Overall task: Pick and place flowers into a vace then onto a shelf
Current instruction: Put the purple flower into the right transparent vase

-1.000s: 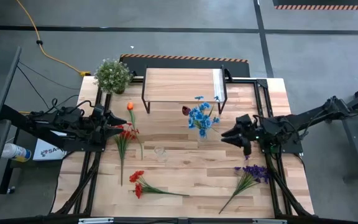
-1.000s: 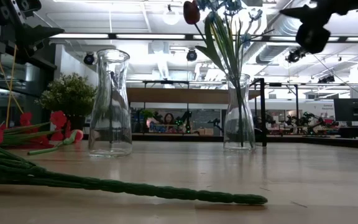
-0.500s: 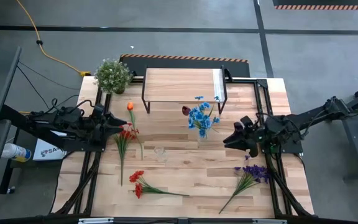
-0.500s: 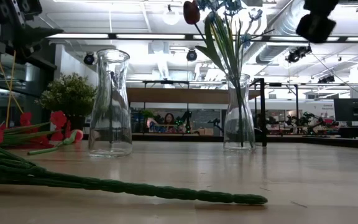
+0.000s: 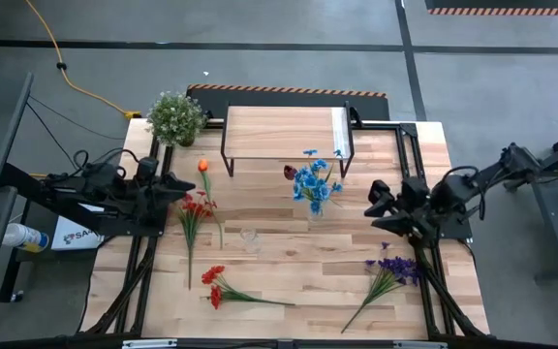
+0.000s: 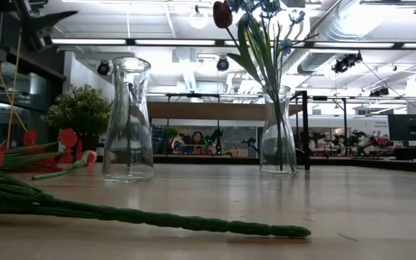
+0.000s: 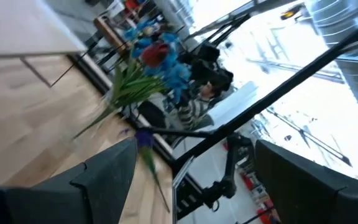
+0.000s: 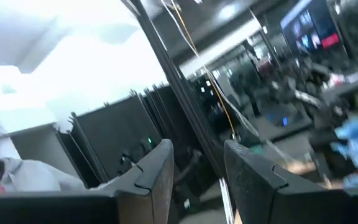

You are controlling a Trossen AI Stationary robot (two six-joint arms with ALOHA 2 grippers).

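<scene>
Blue flowers and a dark red bud stand in a glass vase at mid-frame, just below the shelf.
The left claw hangs at centre left over red flowers, its fingers wide apart; the right claw hangs at centre right, narrowly parted, holding nothing. An orange tulip, more red flowers and a purple spray lie on the table; a second vase stands empty.
</scene>
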